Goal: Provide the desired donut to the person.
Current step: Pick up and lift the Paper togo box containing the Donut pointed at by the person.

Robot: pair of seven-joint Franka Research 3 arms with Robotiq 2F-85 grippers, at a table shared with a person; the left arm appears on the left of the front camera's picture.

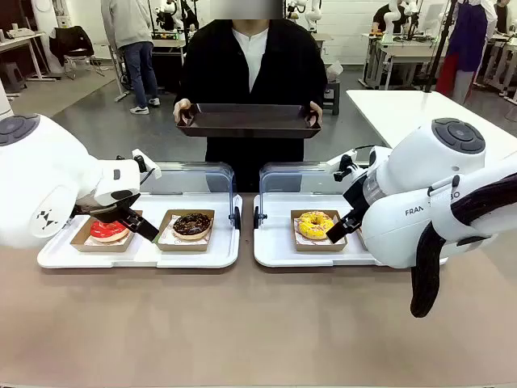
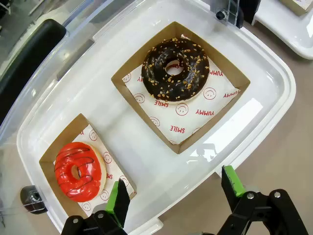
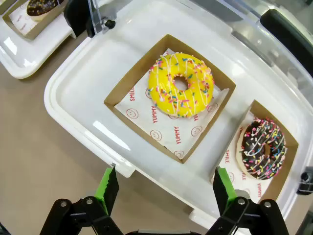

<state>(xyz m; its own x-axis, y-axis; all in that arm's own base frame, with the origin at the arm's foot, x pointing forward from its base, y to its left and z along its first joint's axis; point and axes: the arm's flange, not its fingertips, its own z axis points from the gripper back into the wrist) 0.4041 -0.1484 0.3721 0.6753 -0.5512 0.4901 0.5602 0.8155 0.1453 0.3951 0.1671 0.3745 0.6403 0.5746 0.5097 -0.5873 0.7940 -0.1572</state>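
The person (image 1: 250,65) stands at the far side holding a dark tray (image 1: 249,121) in both hands. A red-glazed donut (image 1: 107,231) (image 2: 77,171) and a chocolate donut with nuts (image 1: 192,225) (image 2: 175,69) sit in cardboard boxes on the left white tray (image 1: 137,257). A yellow sprinkled donut (image 1: 315,224) (image 3: 181,84) and a chocolate sprinkled donut (image 3: 264,147) sit in boxes on the right white tray (image 1: 275,255). My left gripper (image 1: 139,225) (image 2: 174,182) hangs open over the left tray's near edge, beside the red donut. My right gripper (image 1: 339,226) (image 3: 165,174) is open, just short of the yellow donut. Nothing shows which donut is desired.
Clear hinged lids (image 1: 190,174) stand open behind both trays. The brown tabletop (image 1: 242,323) lies bare in front of the trays. Another white table (image 1: 404,109) stands at the back right.
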